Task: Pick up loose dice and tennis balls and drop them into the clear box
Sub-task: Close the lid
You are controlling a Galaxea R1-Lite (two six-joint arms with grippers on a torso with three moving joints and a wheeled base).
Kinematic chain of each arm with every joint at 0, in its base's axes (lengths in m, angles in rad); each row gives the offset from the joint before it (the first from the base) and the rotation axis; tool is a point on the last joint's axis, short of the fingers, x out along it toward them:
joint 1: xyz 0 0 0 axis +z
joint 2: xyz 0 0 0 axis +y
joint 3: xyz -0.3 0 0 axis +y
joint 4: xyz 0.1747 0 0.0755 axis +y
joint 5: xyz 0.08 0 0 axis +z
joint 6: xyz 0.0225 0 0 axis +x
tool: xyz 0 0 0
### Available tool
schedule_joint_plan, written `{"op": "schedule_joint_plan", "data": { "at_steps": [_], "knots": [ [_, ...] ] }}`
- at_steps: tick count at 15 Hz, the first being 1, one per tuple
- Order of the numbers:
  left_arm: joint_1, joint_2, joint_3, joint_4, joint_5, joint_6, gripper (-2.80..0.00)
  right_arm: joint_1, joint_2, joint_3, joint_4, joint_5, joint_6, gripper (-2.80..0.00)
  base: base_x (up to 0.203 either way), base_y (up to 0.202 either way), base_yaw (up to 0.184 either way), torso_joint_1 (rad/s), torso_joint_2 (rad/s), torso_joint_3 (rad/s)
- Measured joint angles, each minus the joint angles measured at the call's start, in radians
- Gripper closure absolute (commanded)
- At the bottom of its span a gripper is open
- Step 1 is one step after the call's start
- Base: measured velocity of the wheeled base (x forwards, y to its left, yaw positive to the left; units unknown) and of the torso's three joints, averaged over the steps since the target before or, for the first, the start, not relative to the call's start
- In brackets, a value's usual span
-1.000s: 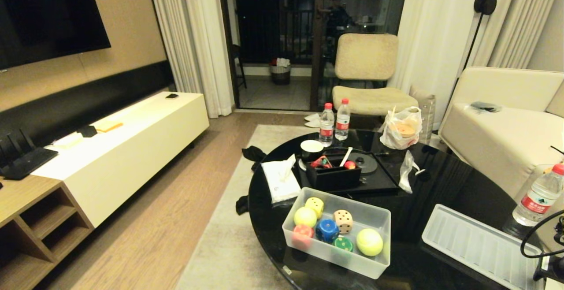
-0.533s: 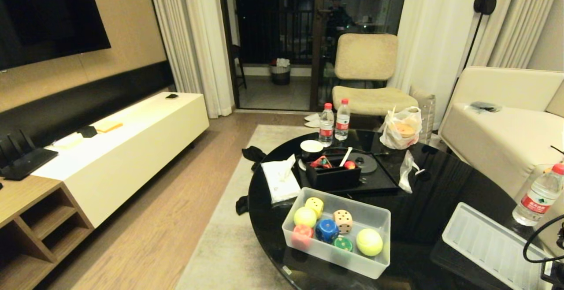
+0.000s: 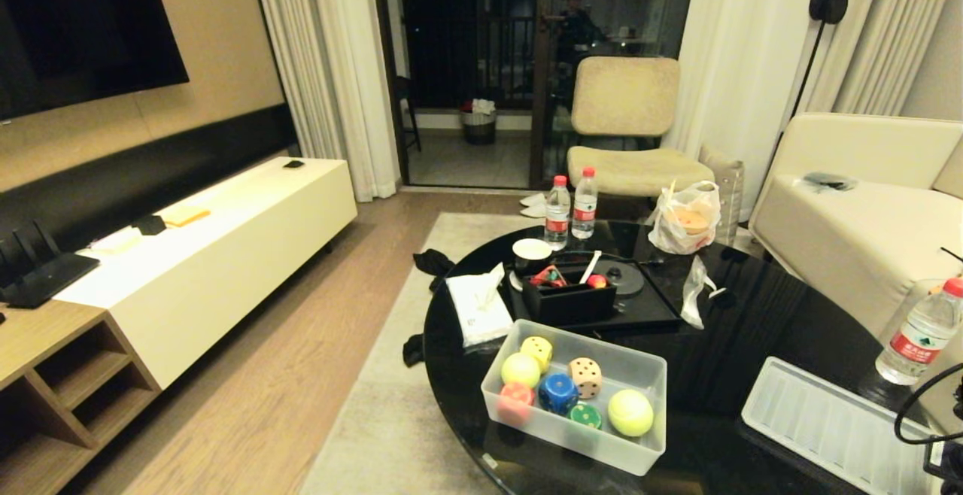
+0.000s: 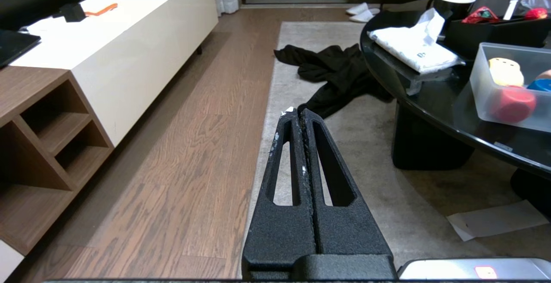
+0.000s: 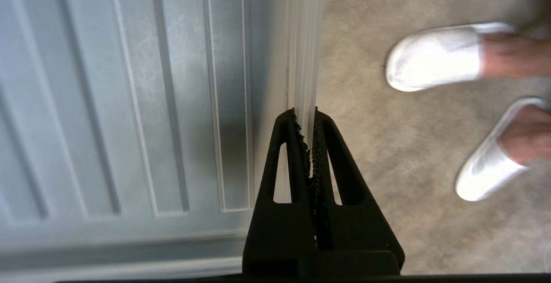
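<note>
While pointing downward, right end effector (image 5: pixel 311 115) pinches lid (image 5: pixel 129 102) rim.

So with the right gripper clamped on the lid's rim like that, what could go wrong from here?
1. The right gripper pinches only the thin rim of the ribbed lid, so the lid could twist or slip out.
2. A water bottle stands close by the lid; a swing might topple it.
3. A person's feet are below, beside the table; a dropped lid could land on them.
</note>
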Motion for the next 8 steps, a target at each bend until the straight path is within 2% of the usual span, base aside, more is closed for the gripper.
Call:
{"op": "schedule_joint_plan", "data": {
  "at_steps": [8],
  "knots": [
    [0.000,0.000,0.000,0.000,0.000,-0.001,0.00,-0.005,-0.158,0.050,0.004,0.058,0.001,0.00,0.000,0.000,0.000,0.000,0.00,0.000]
  ]
}}
